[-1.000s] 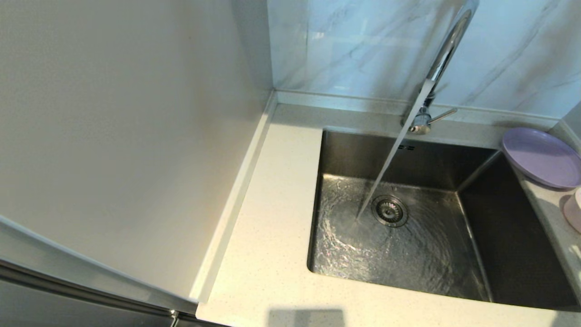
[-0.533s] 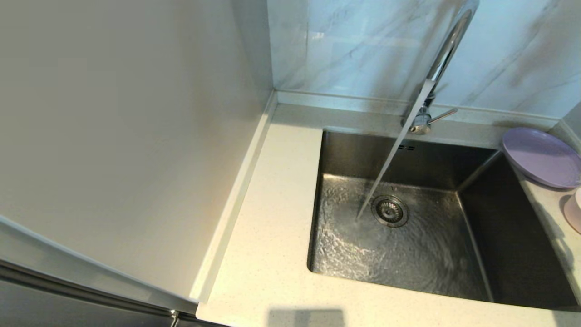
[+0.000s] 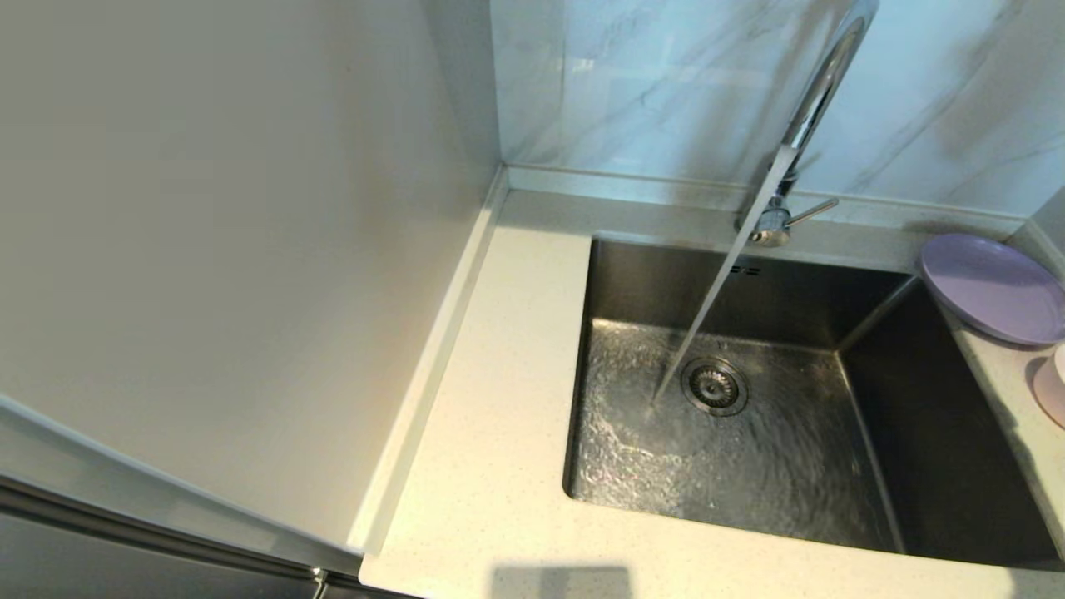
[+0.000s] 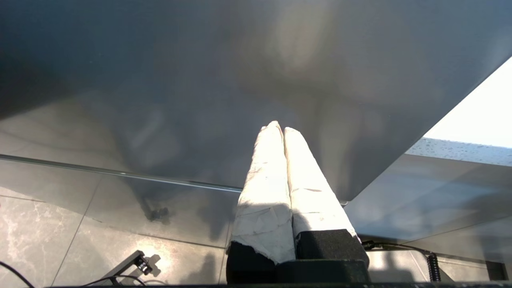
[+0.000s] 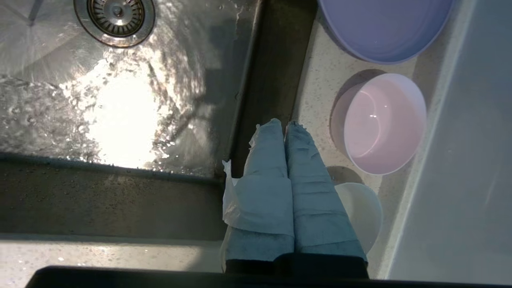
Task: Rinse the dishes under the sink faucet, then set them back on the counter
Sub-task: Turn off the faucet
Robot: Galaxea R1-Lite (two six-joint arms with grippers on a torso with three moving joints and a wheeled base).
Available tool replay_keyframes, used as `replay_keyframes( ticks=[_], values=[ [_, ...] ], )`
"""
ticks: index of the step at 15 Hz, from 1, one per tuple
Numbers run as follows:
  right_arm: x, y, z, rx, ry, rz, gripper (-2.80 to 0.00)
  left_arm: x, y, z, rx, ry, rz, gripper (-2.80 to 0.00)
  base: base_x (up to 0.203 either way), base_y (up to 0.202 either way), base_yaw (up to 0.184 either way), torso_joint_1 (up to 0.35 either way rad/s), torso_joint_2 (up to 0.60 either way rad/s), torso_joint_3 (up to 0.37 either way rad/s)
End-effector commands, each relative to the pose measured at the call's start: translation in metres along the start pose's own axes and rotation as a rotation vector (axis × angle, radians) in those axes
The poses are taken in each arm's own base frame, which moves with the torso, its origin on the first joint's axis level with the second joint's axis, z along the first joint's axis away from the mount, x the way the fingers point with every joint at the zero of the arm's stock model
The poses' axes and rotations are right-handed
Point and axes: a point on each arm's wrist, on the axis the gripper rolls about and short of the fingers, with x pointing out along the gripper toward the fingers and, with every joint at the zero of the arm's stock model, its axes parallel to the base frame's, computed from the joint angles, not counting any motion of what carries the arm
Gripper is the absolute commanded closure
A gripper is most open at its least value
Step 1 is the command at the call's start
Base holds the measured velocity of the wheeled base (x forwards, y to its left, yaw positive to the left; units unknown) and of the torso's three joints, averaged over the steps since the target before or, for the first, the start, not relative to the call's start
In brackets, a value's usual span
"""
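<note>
Water runs from the chrome sink faucet [image 3: 819,83] into the steel sink [image 3: 915,433], landing beside the drain strainer [image 3: 714,385]. The lavender plate [image 3: 990,287] lies on the counter [image 3: 507,399] at the sink's far right corner, with the pinkish cup [image 3: 1050,387] just in front of it at the picture's edge. Neither gripper shows in the head view. In the right wrist view my right gripper [image 5: 285,123] is shut and empty above the sink's right rim, close beside the cup [image 5: 384,124] and short of the plate [image 5: 384,28]. My left gripper [image 4: 280,126] is shut, parked by a grey panel.
A whitish round vessel [image 5: 362,212] sits on the counter strip partly under my right fingers. A raised lip and grey wall [image 5: 460,160] bound that narrow strip. The faucet's lever [image 3: 811,212] points right. A tall pale panel [image 3: 233,249] stands left of the counter.
A shadow still lies over the right counter strip and the sink's right wall. Plate and cup have not moved, and the water keeps running.
</note>
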Motion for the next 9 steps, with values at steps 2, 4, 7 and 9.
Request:
replay_keyframes(
  ticks=[2,4,7,9],
  values=[
    [0.033,0.002,0.009,0.066,0.062,0.031,0.00,0.000,0.000,0.000,0.000,0.000,0.000,0.00,0.000,0.000,0.000,0.000,0.00,0.000],
    [0.051,0.004,0.020,0.143,0.091,0.127,0.00,0.000,0.000,0.000,0.000,0.000,0.000,0.00,0.000,0.000,0.000,0.000,0.00,0.000],
    [0.067,0.008,0.036,0.264,0.186,0.416,0.00,0.000,0.000,0.000,0.000,0.000,0.000,0.00,0.000,0.000,0.000,0.000,0.00,0.000],
    [0.087,0.013,0.042,0.350,0.271,0.636,0.00,0.000,0.000,0.000,0.000,0.000,0.000,0.00,0.000,0.000,0.000,0.000,0.00,0.000]
  ],
)
